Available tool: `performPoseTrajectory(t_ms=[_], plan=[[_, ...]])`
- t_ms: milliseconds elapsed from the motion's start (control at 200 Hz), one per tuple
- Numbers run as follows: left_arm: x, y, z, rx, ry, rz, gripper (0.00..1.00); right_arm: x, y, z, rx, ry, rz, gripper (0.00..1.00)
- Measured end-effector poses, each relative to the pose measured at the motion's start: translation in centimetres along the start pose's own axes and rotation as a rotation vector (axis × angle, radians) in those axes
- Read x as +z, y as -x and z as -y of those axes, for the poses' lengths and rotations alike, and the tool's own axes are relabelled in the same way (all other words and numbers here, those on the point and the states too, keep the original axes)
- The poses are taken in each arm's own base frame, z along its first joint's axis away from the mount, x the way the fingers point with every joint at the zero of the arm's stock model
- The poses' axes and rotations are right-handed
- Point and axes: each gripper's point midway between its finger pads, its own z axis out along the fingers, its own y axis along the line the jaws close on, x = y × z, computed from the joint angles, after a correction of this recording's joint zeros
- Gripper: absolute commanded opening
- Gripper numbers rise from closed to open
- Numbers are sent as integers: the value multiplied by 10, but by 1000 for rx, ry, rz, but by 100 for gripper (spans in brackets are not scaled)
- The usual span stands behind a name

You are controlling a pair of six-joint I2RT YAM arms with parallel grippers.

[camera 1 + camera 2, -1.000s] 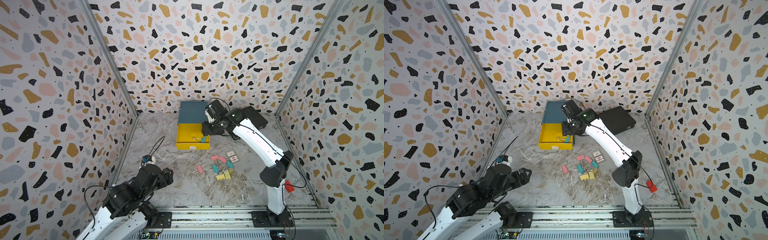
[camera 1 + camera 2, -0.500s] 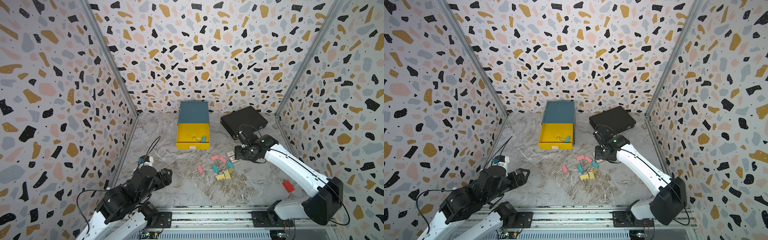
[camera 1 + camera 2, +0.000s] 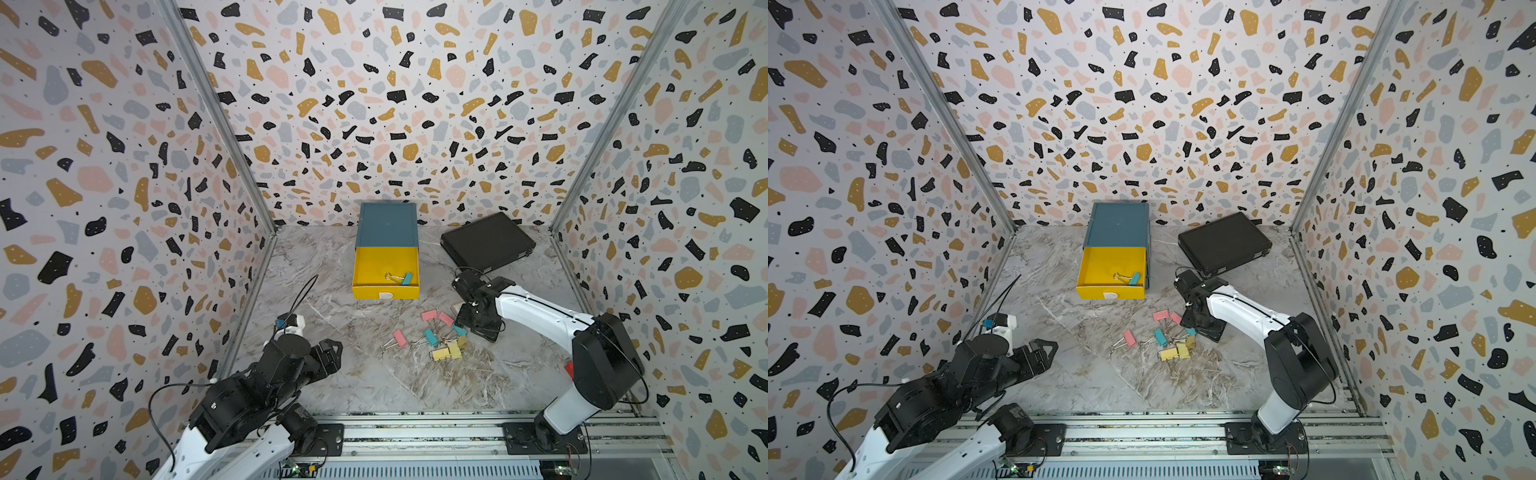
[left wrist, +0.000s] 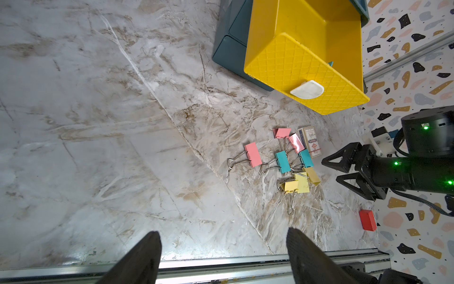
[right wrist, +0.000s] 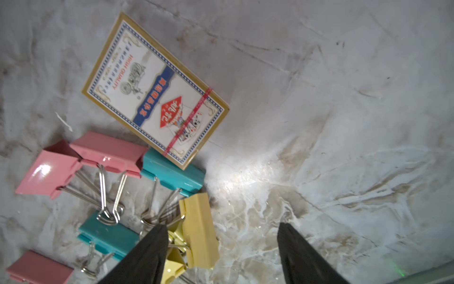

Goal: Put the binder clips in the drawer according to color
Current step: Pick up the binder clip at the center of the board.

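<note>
step: fetch a clip | clips heaped on table, 6 o'clock of open yellow drawer; teal clip inside | left jaws spread, empty; right jaws spread, empty, heap's 3 o'clock | next: straddle one clip, clench

White shells and black joints make up the left arm and right arm, each trailing black cables.

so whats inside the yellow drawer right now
One teal binder clip lies in the open yellow drawer, near its front wall. Any part of the drawer tucked inside the chest is hidden.
</note>
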Motion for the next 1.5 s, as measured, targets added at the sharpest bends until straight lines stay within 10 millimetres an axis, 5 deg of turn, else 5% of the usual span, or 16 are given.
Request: performPoseTrajectory(t_ms=[185,390,1051,1502], plan=[[0,0,0,-6,-1,-3,83,2,19,-23,121,47,15,77],[0,0,0,-10,-2,-3,83,15,25,-26,213,39,2,82],[3,-2,3,-18,-7,-12,81,45,6,-25,315,37,-84,76],[6,-3,4,-17,-2,-21,80,53,1,-25,381,46,-102,59]])
